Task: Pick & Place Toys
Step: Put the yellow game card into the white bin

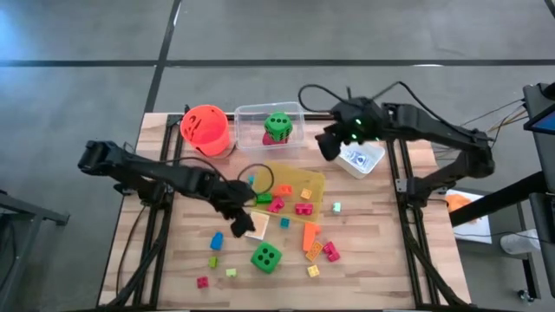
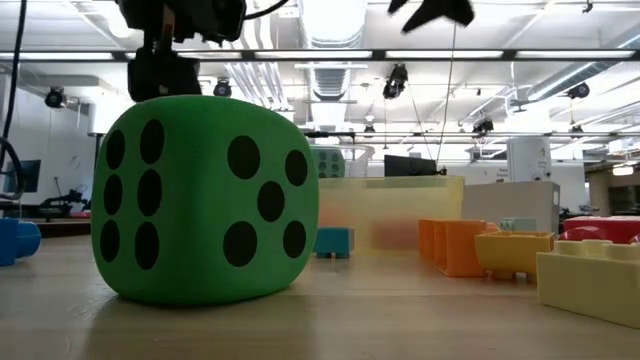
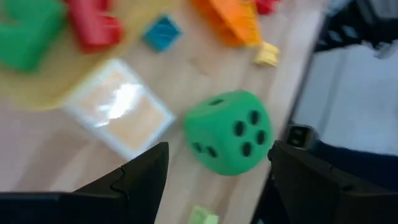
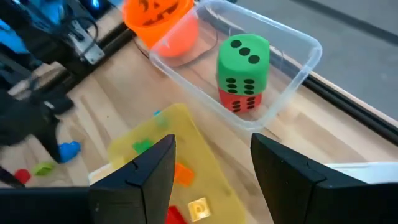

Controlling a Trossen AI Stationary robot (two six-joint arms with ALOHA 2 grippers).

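left arm: reaching in low across the desk [image 1: 364,277] from the left edge, wrist angled down toward the middle of the toy scatter
left gripper [image 1: 238,221]: fingers apart, nothing between them, hovering over the desk; a clear flat tray [image 3: 118,107] lies just below and beside it
green die [image 3: 229,132]: loose on the desk just ahead of the left gripper, not touched, four dots on one face
right arm: bent in from the right side, wrist held high near the back of the desk
right gripper [image 1: 329,143]: jaws parted, empty, hanging to the right of the clear bin; a white tray [image 1: 360,160] sits below it
clear bin [image 4: 292,74]: ahead of the right gripper, holds a second green die [image 4: 244,56] stacked on a red dotted die [image 4: 239,101]
orange bucket [image 1: 206,128]: just past the clear bin from the right gripper, standing upright; contents can't be made out
yellow tray [image 1: 299,180]: between the two grippers, carrying several blocks, green, red, pink and yellow among them
loose blocks: an orange block [image 1: 310,236] and a blue block [image 1: 217,240] flank the desk die, smaller pink, yellow and green bits scattered around near the left gripper
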